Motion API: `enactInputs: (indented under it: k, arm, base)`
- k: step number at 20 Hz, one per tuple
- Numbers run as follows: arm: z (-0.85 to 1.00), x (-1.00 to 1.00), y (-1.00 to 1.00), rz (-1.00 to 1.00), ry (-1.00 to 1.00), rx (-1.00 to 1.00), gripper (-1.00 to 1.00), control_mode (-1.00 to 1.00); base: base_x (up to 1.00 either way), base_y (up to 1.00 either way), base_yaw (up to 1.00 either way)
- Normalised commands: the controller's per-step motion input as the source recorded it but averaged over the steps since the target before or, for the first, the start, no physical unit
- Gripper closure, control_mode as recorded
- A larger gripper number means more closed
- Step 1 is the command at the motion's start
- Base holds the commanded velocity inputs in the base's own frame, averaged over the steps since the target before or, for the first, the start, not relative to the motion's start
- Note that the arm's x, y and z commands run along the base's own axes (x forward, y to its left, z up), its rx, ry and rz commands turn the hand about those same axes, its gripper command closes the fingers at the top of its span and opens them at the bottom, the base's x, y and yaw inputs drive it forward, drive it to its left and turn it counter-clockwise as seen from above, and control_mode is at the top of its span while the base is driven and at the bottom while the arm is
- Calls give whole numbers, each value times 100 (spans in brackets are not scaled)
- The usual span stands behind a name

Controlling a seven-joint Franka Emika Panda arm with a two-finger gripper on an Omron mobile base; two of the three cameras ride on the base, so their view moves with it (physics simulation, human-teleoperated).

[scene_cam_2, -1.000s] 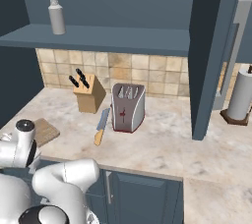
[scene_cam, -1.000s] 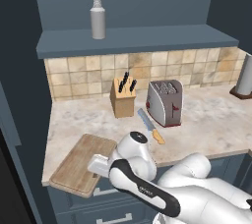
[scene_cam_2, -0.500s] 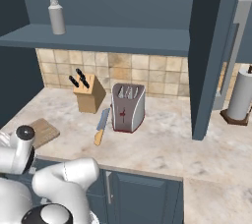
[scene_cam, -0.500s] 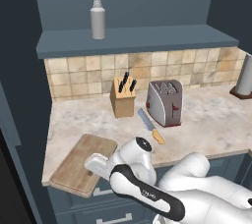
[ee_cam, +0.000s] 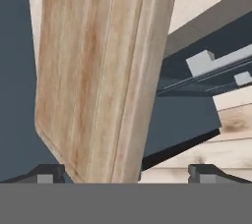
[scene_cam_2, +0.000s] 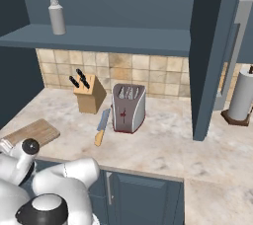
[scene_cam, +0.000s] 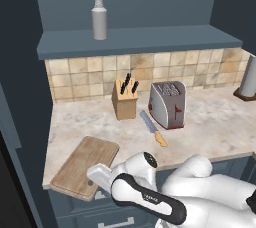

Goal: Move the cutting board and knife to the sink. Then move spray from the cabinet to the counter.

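The gripper (ee_cam: 123, 171), its jaws standing wide and holding nothing, is facing the cutting board (ee_cam: 101, 70), which is lying at 12 o'clock in the hand view, its long axis running 12 to 6 between the fingertips, overhanging the counter (scene_cam: 210, 122) edge.

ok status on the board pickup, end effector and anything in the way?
End effector open, fingertips either side of the cutting board corner, not clamped. Board overhangs the counter front edge. Knife lies apart by the toaster. Nothing blocking.
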Motion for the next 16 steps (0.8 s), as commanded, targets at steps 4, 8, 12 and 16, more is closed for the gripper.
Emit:
enactInputs:
  k: [4, 8, 12, 16]
  arm:
    - [-2, 0, -10, 0, -1, 24, -100, -100]
    - [0, 6, 0, 0, -7, 22, -100, -100]
    - [0, 4, 0, 0, -5, 17, -100, -100]
    - [0, 12, 0, 0, 0, 11, -100, -100]
  base:
    - [0, 0, 0]
    - [0, 0, 0]
    - [0, 0, 0]
    - [0, 0, 0]
